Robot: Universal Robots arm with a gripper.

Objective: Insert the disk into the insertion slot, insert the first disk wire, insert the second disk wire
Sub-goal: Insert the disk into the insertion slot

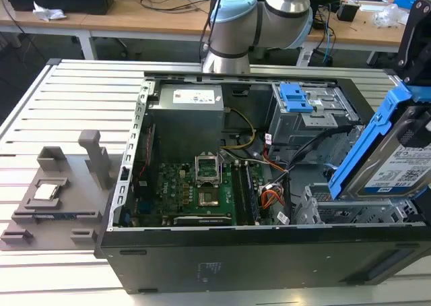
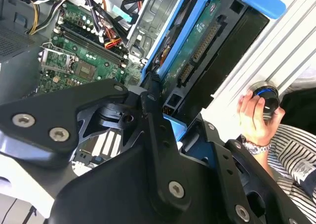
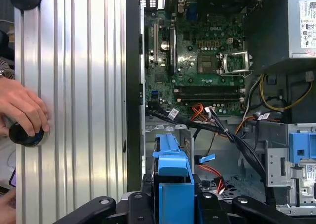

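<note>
The disk, silver-grey with a white label in a bright blue carrier, hangs tilted at the exterior view's right, above the open computer case. My gripper is shut on it; black fingers clamp the blue carrier from both sides. The disk's underside with its connectors shows in the second wrist view. The insertion slot, a low grey perforated cage, lies just below the disk's lower end. Loose black and orange wires lie beside the slot.
A taller grey cage with a blue latch stands behind the slot. The motherboard and power supply occupy the case's other half. A person's hand rests on a black knob on the slatted table. A grey fixture sits at the exterior view's left.
</note>
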